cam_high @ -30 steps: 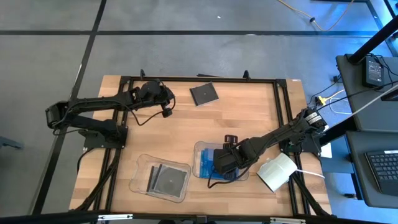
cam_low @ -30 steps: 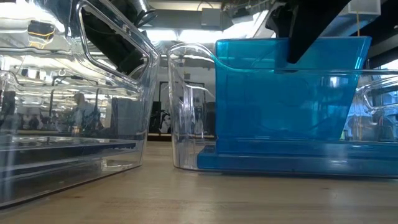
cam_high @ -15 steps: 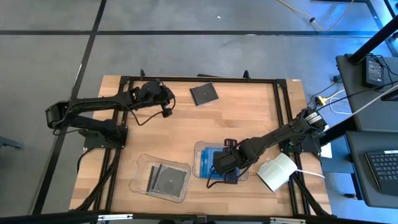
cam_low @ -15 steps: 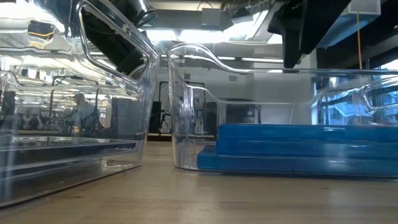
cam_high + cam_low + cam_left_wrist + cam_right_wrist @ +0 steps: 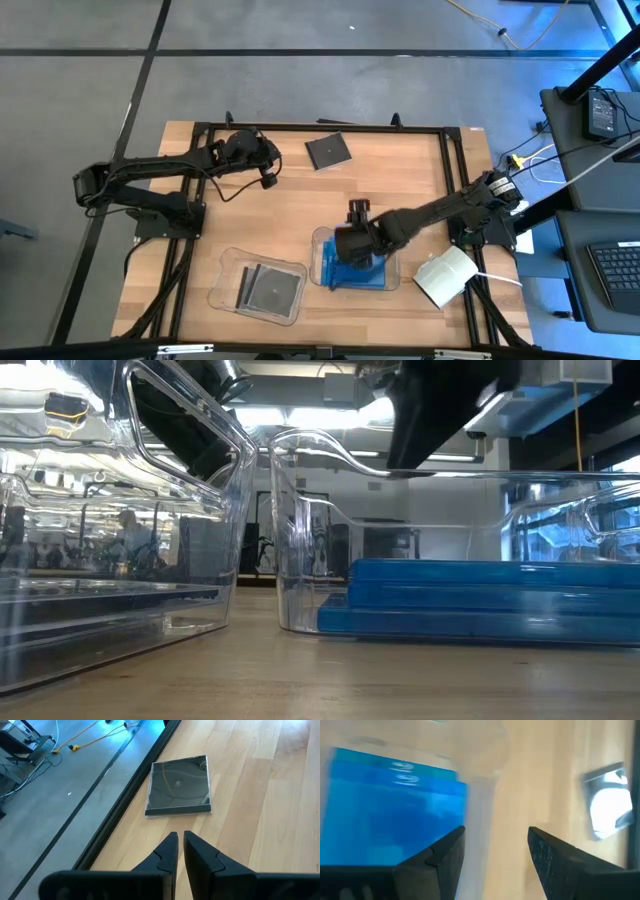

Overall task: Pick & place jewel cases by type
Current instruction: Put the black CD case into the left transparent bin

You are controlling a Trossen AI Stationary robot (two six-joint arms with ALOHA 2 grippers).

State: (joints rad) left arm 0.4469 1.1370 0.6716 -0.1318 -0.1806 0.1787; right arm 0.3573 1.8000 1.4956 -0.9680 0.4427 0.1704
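Right jaws [image 5: 352,243] stand wide and empty above the blue cases [image 5: 357,270] stacked in the right tray [image 5: 322,238]. Left jaws [image 5: 178,849] sit shut near the black case [image 5: 328,150] on the worktop [image 5: 400,180].

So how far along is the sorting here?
Blue cases lie stacked in the right tray; dark cases sit in the left tray. The right gripper hangs open and empty over the blue tray. One black case remains on the table, ahead of the shut left gripper.
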